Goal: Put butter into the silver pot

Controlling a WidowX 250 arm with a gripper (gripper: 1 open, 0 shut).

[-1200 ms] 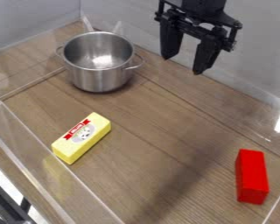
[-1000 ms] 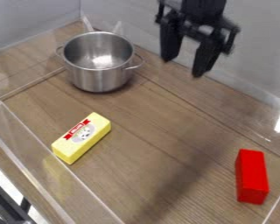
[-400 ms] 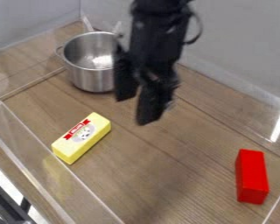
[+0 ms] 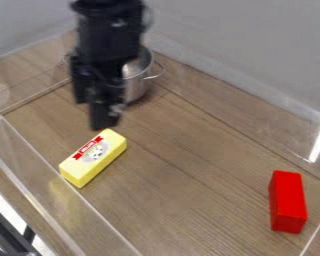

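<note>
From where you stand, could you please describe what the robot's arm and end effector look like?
The visible part of the arm is dark, near black, and bulky. The end effector is the same dark colour, with two separate fingers that look blocky. Motion blur hides finer detail, and I can make out no markings.

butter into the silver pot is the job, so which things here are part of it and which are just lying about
Part of the job:
- yellow rectangular block with a white and red label, the butter
- round shiny steel pot, partly hidden behind the arm

Just lying about:
- plain red rectangular block
</note>
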